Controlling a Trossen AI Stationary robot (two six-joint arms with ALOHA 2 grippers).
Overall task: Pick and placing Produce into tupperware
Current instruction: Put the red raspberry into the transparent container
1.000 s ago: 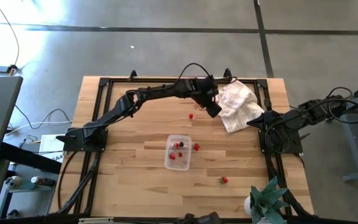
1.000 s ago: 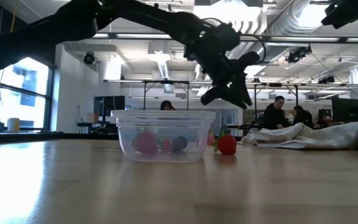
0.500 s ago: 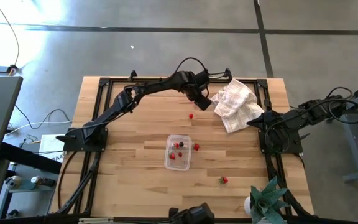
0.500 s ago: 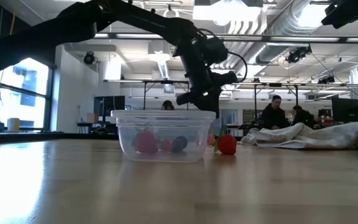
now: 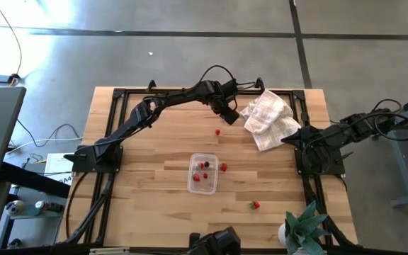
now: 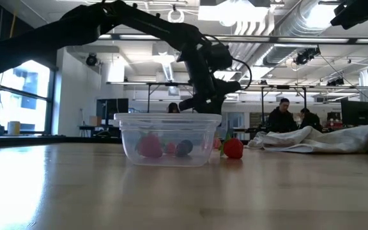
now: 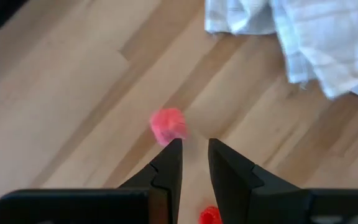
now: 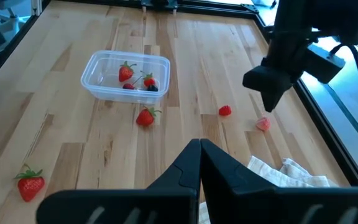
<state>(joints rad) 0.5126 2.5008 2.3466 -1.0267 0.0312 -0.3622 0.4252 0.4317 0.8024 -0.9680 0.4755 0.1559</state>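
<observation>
The left gripper, jaws narrow and empty, hovers far on the table beside the cloth, above a pale berry lying just beyond its fingertips.

clear plastic tupperware; wood table

Item count, table top
One tupperware, holding four pieces as far as can be told: two red, two dark. Four loose pieces on the wood: a green-topped berry just beside the tupperware, a small red piece, a pale pink piece and an edge berry. One cloth. One plant.
</observation>
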